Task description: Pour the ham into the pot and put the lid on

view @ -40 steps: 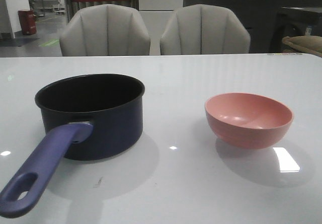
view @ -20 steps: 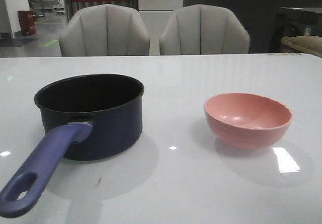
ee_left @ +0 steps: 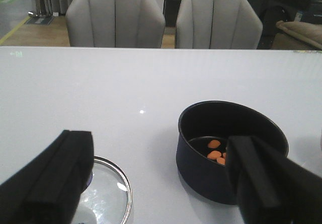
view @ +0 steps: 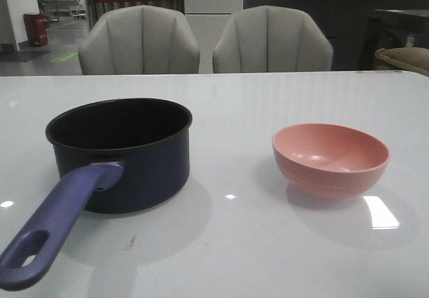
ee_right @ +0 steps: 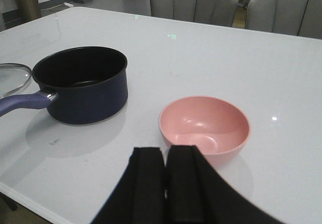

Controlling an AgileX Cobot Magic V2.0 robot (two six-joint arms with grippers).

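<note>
1. The counter [view: 268, 244] is white and glossy, mirroring light spots and soft reflections.
2. The pot [view: 141, 171] has a dark navy, faintly sheened outside and a matt black inside; its handle [view: 60, 221] looks like smooth purple-blue plastic.
3. The pink bowl [view: 330, 159] is smooth, with a soft satin shine, plastic-like.
4. The lid [ee_left: 108, 196] is clear glass with a bright steel rim.
5. The left hand's pads [ee_left: 55, 176] look matt black, rubbery.
6. The chairs [view: 139, 40] at upper frame appear upholstered in pale, smooth leather-like material.
</note>
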